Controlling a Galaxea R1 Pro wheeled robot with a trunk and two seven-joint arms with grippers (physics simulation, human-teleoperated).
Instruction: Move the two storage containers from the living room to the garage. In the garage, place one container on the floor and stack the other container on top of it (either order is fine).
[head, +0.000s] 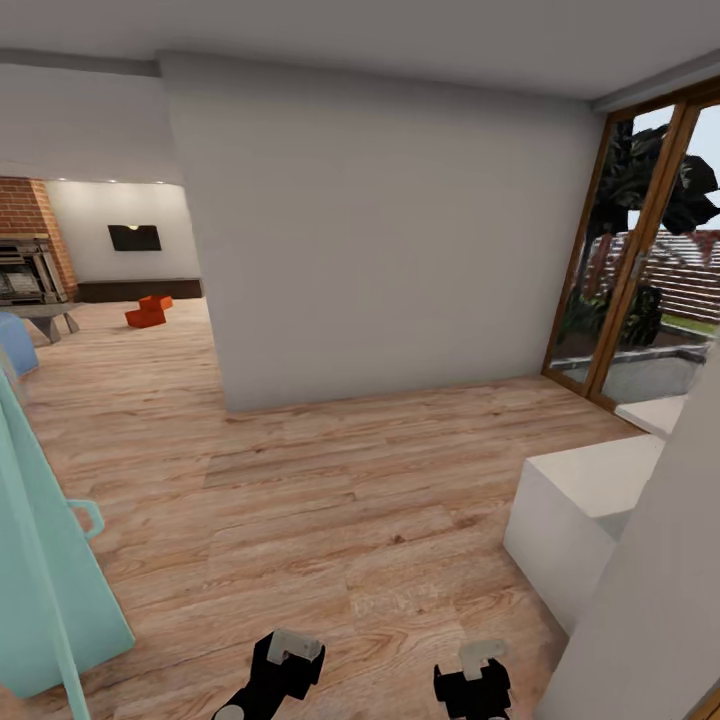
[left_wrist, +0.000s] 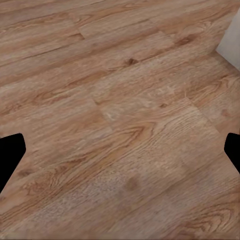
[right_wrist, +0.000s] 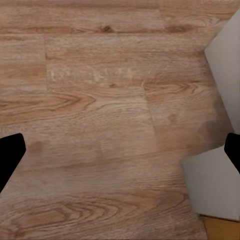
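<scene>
Head view looks across a light wood-plank floor (head: 330, 500) toward a broad white wall (head: 390, 250) that blocks much of the room beyond. Past that wall's left edge, far off in the living room (head: 110, 270), the two storage containers (head: 148, 311) sit on the planks as a small orange-red shape, touching or overlapping; at this range I cannot tell whether one rests on the other. Behind them run a dark low cabinet (head: 140, 289) and a wall TV (head: 134, 237), with a brick fireplace (head: 28, 250) cut off at the frame's left edge. A pale teal object (head: 50, 560) at near left is only partly in frame. White blocks (head: 580, 510) stand at right beside a wood-framed glass door (head: 640, 250). Low in the frame, the left gripper (head: 290, 650) and right gripper (head: 482, 662) hang over bare floor, holding nothing. Both wrist views show dark fingertips (left_wrist: 10, 150) (right_wrist: 10, 152) at opposite frame edges, spread wide apart.
</scene>
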